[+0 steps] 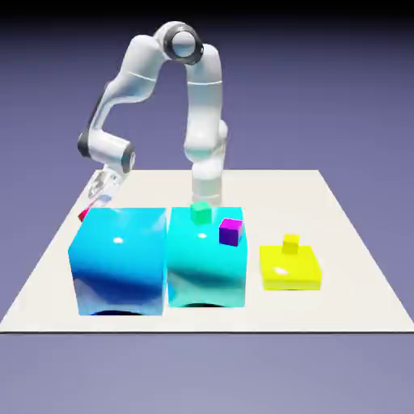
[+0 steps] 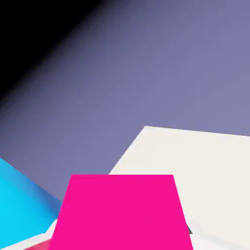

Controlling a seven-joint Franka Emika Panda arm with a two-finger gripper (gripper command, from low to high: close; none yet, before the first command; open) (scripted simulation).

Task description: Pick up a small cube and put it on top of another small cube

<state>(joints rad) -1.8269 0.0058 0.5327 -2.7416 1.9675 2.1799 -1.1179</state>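
The tiny plain pink cube (image 2: 118, 212) sits between the jaws of the white two-finger gripper (image 1: 100, 194) and fills the bottom of the hand view, so the claw looks clenched on it. In the exterior view the claw is low at about 9 o'clock of the table (image 1: 340, 210), behind the big cyan cube (image 1: 119, 260). The tiny green cube (image 1: 200, 213) and the tiny purple cube (image 1: 230, 231) lie toward 3 o'clock from the claw, on the second big cyan cube (image 1: 204, 267). I see no containers
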